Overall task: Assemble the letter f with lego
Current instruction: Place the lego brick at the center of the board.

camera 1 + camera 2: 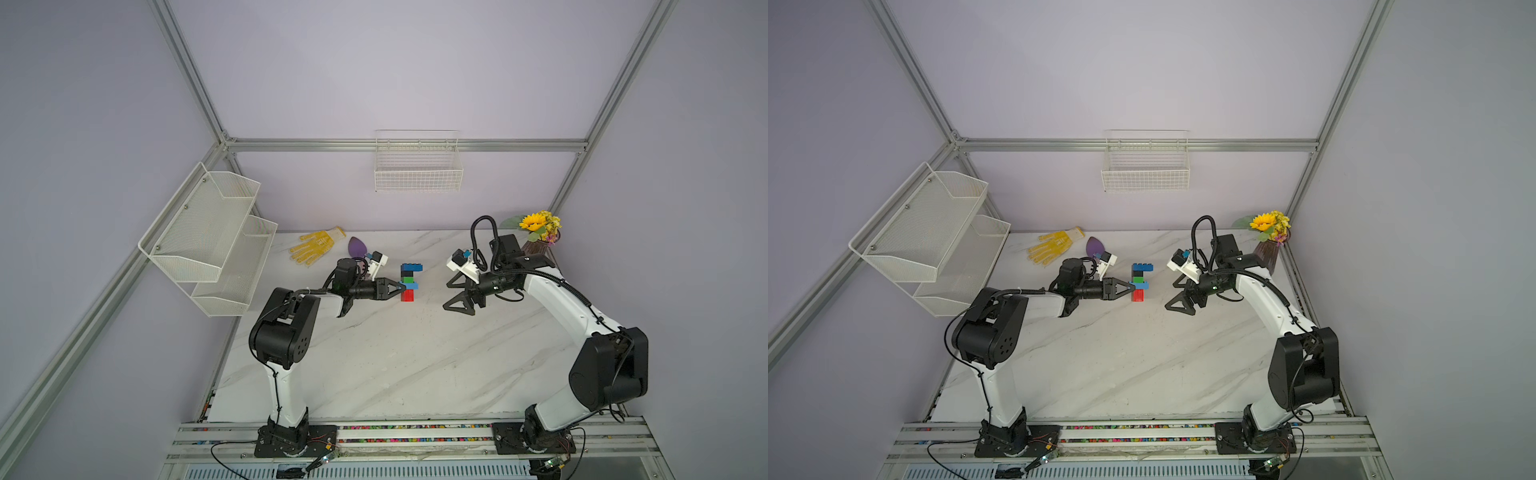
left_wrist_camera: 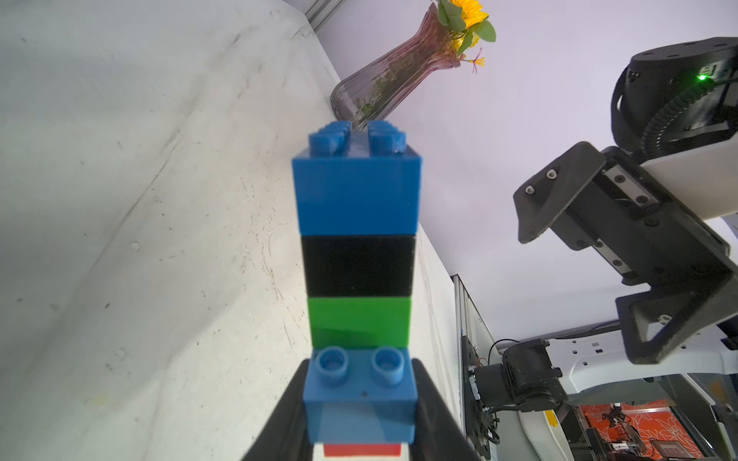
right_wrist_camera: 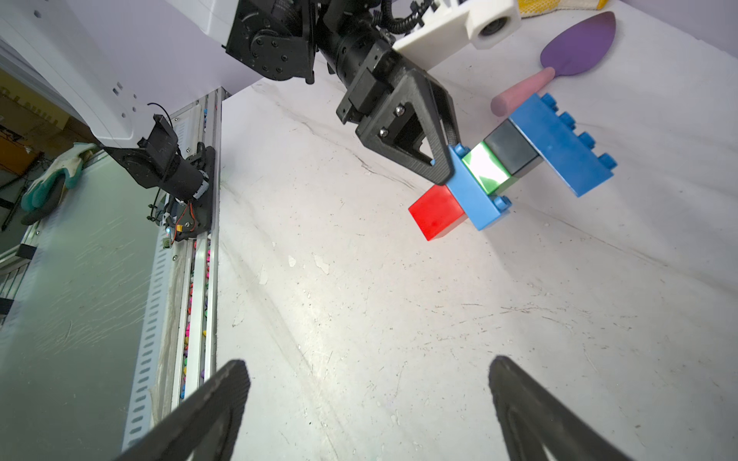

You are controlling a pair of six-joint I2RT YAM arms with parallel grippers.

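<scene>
Here, the marble tabletop (image 1: 395, 365) leaves wide free room toward its near edge. In the far right corner a vase (image 1: 534, 247) holds a sunflower (image 1: 533, 221). The letter f (image 1: 409, 280) is held in the air near the middle, with the left claw (image 1: 402, 286) closed on its lower blue bar (image 3: 475, 195). The right claw (image 1: 446, 297) is spread wide, well apart on the right.

Both arms stretch inward, tools facing each other.
Left tool (image 1: 402, 286) pinches the letter f (image 1: 408, 274); right tool (image 1: 446, 297) hangs, jaws wide apart.
</scene>
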